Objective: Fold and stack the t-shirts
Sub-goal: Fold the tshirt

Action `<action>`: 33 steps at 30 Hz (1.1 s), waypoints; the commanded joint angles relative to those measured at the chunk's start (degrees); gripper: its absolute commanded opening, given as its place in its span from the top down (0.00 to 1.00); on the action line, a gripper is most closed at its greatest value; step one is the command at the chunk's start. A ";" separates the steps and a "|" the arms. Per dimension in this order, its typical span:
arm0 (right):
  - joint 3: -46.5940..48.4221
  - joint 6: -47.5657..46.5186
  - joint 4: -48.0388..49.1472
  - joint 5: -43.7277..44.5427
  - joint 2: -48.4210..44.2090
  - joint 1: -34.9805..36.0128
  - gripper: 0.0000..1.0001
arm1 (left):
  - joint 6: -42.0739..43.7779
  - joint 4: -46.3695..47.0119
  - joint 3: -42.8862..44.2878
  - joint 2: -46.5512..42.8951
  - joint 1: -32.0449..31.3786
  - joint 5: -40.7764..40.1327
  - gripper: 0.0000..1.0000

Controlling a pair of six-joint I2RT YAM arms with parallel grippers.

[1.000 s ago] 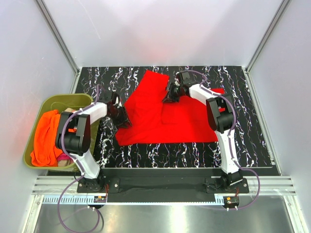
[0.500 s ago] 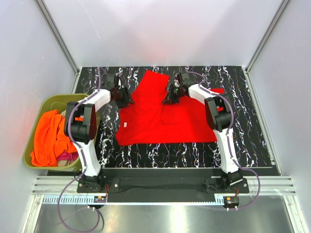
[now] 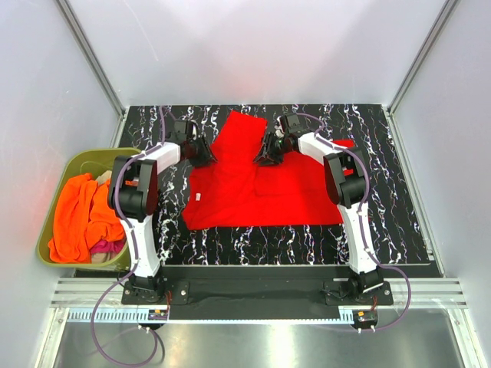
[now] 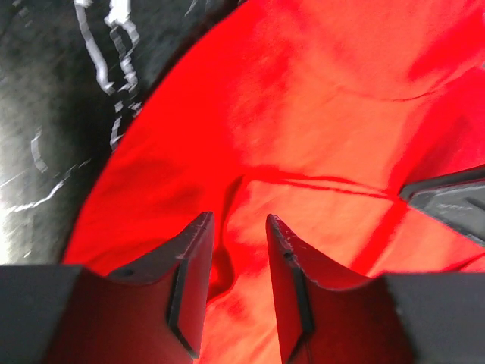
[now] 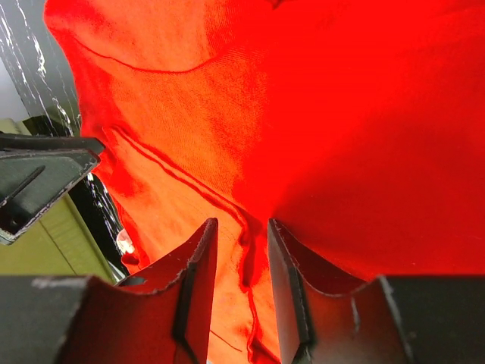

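Black marbled table, red t-shirt beneath open left fingers and open right fingers

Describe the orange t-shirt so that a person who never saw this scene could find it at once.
Find the black marbled table; an olive-green tub stands beside its left edge. The orange t-shirt lies crumpled inside that tub. It is the only orange cloth here, whereas the red t-shirt is spread on the table.
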 commanded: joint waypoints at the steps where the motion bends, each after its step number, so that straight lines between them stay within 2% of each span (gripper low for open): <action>1: 0.13 -0.98 -0.06 -1.19 -0.91 -0.30 0.60 | -2.90 5.40 1.84 0.83 -0.39 1.31 0.62; 12: -0.92 -0.55 0.03 -2.06 -1.17 -0.30 0.60 | -2.91 3.55 3.50 3.99 -0.48 0.34 0.60; 16: -1.80 -0.55 0.03 -2.77 -1.61 -0.30 0.59 | -3.09 4.08 4.39 4.96 -0.65 1.13 0.66; 17: -1.89 -0.63 0.11 -3.20 -1.70 -0.30 0.53 | -3.09 4.17 4.56 5.22 -0.65 1.48 0.67; 19: -2.07 -0.55 0.11 -3.30 -1.96 -0.30 0.50 | -3.09 4.35 5.18 5.48 -0.83 1.74 0.70; 23: -1.37 0.16 0.46 -3.82 -1.35 -0.21 0.51 | -3.44 4.52 5.44 5.84 -0.92 2.54 0.79; 27: -1.63 0.51 0.38 -3.74 -1.26 -0.21 0.61 | -3.61 4.52 4.39 4.78 -0.92 2.62 0.88; 28: -1.54 0.51 0.46 -3.74 -1.35 -0.30 0.67 | -3.53 4.17 4.30 4.43 -0.92 2.71 0.89; 30: -1.45 0.51 0.64 -4.09 -1.44 -0.30 0.71 | -3.26 3.82 3.51 3.03 -1.00 1.84 0.91; 33: -1.28 0.60 0.64 -4.35 -1.88 -0.30 0.91 | -3.09 3.73 2.72 0.92 -0.92 1.66 0.92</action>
